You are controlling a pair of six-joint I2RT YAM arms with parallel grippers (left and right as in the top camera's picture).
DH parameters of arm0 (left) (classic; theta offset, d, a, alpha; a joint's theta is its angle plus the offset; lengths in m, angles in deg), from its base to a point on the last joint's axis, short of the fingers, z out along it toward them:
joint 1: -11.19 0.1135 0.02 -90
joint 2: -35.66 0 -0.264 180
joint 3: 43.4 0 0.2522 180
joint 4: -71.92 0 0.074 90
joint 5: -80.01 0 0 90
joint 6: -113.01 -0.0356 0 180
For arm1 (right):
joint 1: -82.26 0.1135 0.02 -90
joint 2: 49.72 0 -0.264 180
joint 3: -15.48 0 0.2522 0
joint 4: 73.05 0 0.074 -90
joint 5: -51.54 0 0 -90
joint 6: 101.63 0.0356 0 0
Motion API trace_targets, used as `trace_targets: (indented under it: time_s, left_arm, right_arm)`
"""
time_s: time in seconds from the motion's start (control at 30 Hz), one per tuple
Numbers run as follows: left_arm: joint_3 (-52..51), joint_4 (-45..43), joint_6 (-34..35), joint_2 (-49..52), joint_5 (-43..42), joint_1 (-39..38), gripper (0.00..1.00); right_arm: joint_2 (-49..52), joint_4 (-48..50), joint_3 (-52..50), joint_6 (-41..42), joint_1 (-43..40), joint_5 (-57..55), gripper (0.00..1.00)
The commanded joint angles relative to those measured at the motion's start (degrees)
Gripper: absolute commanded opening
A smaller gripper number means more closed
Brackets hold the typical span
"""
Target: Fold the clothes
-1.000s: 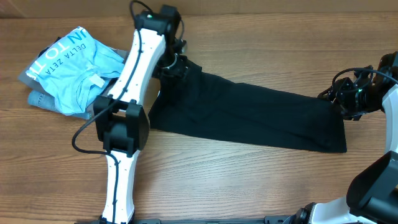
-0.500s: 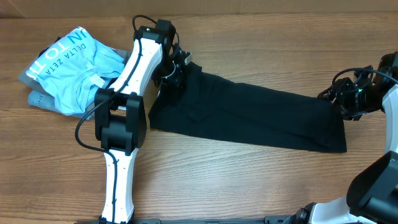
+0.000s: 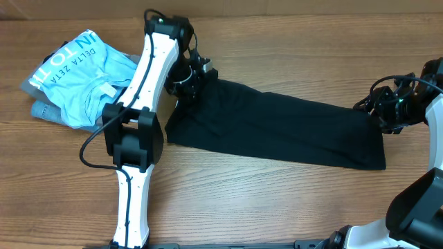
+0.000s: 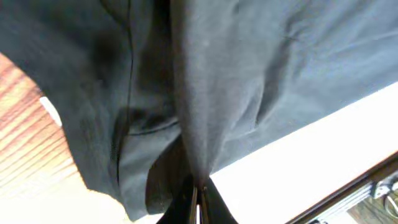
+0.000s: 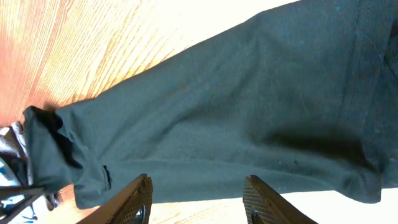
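One thin pinch: our left end effector (image 4: 198,196) is closed on the far-left corner of the clothes (image 3: 277,128), spread across the desk (image 3: 263,200). Our right end effector (image 5: 198,193) stands open, empty. If we pull fast, they may slip or bunch.

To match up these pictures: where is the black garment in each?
Overhead: black garment lies across the middle, left to right.
Left wrist: fills most of the picture, pinched at the bottom by the left tool.
Right wrist: covers centre and right.
Shared landmark: the wooden table.
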Motion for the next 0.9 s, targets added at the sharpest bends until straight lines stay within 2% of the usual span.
trace_targets:
  time_s: [0.0,0.33,0.63,0.87]
  left_arm:
    - [4.6,2.2,-0.3,0.0,-1.5,0.4,0.04]
    - [2.3,2.2,5.1,0.0,0.5,0.3,0.04]
    - [-9.4,2.2,6.9,0.0,-1.1,-2.0,0.04]
    - [-12.8,2.2,11.9,0.0,5.8,-2.5,0.04]
  right_arm:
    - [-1.0,0.2,0.4,-0.7,0.3,-0.1,0.51]
    - [-1.0,-0.4,0.4,-0.7,0.3,-1.5,0.52]
    - [-1.0,-0.2,0.4,-0.7,0.3,-1.5,0.52]
    - [-1.0,-0.2,0.4,-0.7,0.3,-2.5,0.53]
